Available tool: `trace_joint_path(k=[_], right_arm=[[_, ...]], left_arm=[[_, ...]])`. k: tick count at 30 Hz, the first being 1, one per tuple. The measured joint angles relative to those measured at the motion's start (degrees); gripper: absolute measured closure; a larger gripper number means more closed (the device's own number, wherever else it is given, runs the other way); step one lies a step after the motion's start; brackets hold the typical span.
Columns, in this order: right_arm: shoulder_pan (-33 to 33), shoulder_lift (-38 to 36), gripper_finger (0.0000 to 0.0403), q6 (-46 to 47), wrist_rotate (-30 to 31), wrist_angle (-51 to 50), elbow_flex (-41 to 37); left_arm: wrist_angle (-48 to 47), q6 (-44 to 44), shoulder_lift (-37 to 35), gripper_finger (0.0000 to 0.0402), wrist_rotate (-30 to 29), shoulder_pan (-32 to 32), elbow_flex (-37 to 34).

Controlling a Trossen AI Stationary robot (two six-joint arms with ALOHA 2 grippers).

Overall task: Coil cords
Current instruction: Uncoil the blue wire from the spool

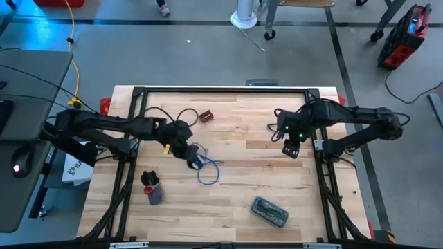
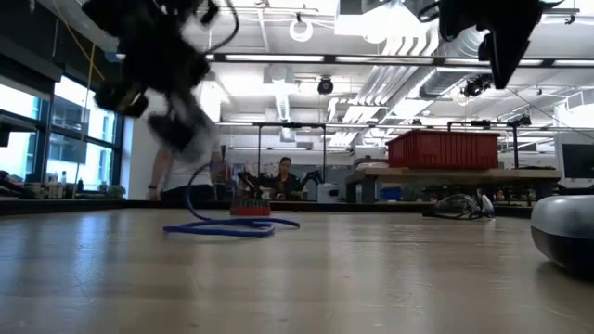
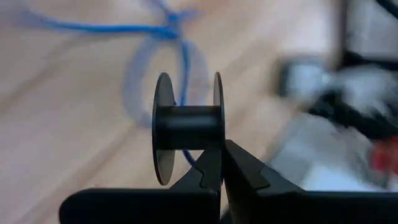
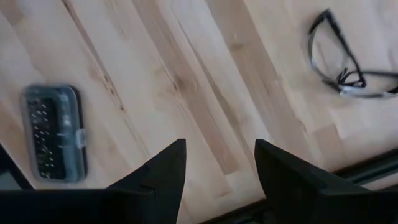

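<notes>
The left gripper clenched one rim of the single small round black plastic reel, lifted clear of the wooden tabletop left of its centre, the reel's axle lying crosswise to the dark fingers. From it the one thin blue cord trailed away and down to a loose loop on the boards just beyond, mostly unwound, so the left arm was plainly the nearer. The right gripper hung empty, jaws parted, well apart toward the right edge, above one pair of dark-framed glasses and one grey plastic bit case.
</notes>
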Motion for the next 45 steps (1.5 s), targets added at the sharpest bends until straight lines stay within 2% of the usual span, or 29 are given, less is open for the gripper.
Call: trace_joint_path(k=[2, 4, 6, 9, 11, 14, 16, 22, 30, 37, 45], right_arm=[[0.7, 0.0, 0.0217, 0.8, -0.1, 0.8, -1.7], [1.2, 0.0, 0.0217, 1.5, -0.9, 2.5, -3.1], [1.6, 0.0, 0.0217, 1.8, -1.9, 4.3, -4.3], [2.3, 0.0, 0.0217, 4.2, -2.4, 6.2, -5.9], [2.9, 0.0, 0.0217, 5.0, -2.5, 6.8, -6.5], [4.0, 0.0, 0.0217, 6.0, -2.6, 7.3, -7.0], [4.8, 0.0, 0.0217, 6.1, -2.6, 7.0, -7.1], [7.2, 0.0, 0.0217, 10.0, -2.4, 7.6, -7.1], [8.7, 0.0, 0.0217, 11.9, -1.3, 9.8, -7.1], [8.7, 0.0, 0.0217, 11.9, -1.0, 11.0, -7.1], [8.7, 0.0, 0.0217, 11.9, -1.0, 11.0, -7.1]], left_arm=[[11.1, -4.1, 0.2, 0.0401, -4.9, 0.9, -1.7], [27.7, -6.6, 0.4, 0.0401, -6.9, 2.5, -3.4], [38.6, -8.1, 2.4, 0.0401, -9.2, 4.6, -4.0], [44.7, -11.2, 7.4, 0.0401, -12.3, 8.3, -4.3], [48.3, -12.2, 11.1, 0.0401, -11.3, 9.8, -4.2], [48.5, -9.9, 15.4, 0.0401, -5.6, 10.3, -4.2], [45.5, -8.1, 17.0, 0.0401, -4.8, 10.2, -4.3], [34.4, -1.9, 16.0, 0.0401, -10.5, 8.6, -5.0], [29.3, 0.2, 12.6, 0.0392, -15.5, 8.8, -7.4], [28.3, 0.2, 12.7, 0.0346, -14.4, 11.5, -7.4], [33.2, 0.6, 10.2, 0.0257, -10.3, 16.2, -7.4]])
